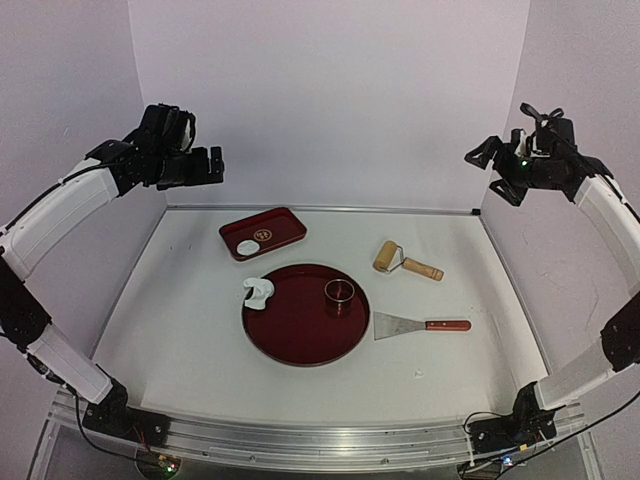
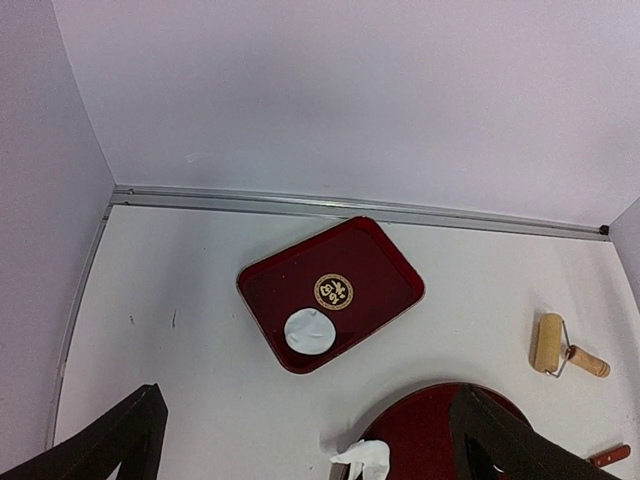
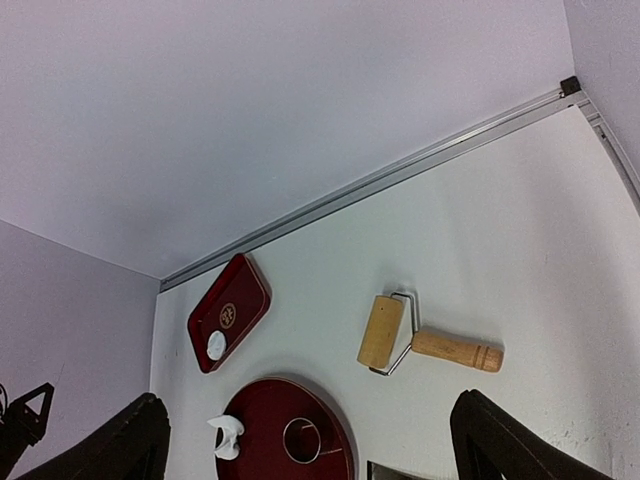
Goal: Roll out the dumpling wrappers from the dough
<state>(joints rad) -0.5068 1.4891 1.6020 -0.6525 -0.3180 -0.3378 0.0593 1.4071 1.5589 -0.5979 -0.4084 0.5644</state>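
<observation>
The dough [image 1: 257, 292] is a crumpled white scrap lying on the left rim of the round red tray [image 1: 305, 340]. It also shows in the left wrist view [image 2: 365, 460] and the right wrist view [image 3: 226, 436]. One dumpling wrapper [image 1: 248, 247], a neat white disc, lies in the rectangular red tray [image 1: 283, 228]; it also shows in both wrist views [image 2: 310, 330] [image 3: 215, 345]. My left gripper [image 1: 205, 165] [image 2: 310, 392] is open and empty, raised high at the back left. My right gripper [image 1: 490, 170] [image 3: 307, 397] is open and empty, raised high at the back right.
A metal ring cutter [image 1: 339, 292] stands on the round tray's right part. A wooden rolling pin [image 1: 405, 262] lies behind and to the right of the tray. A spatula [image 1: 420, 325] with a red handle lies right of the tray. Walls enclose the table at the left, back and right.
</observation>
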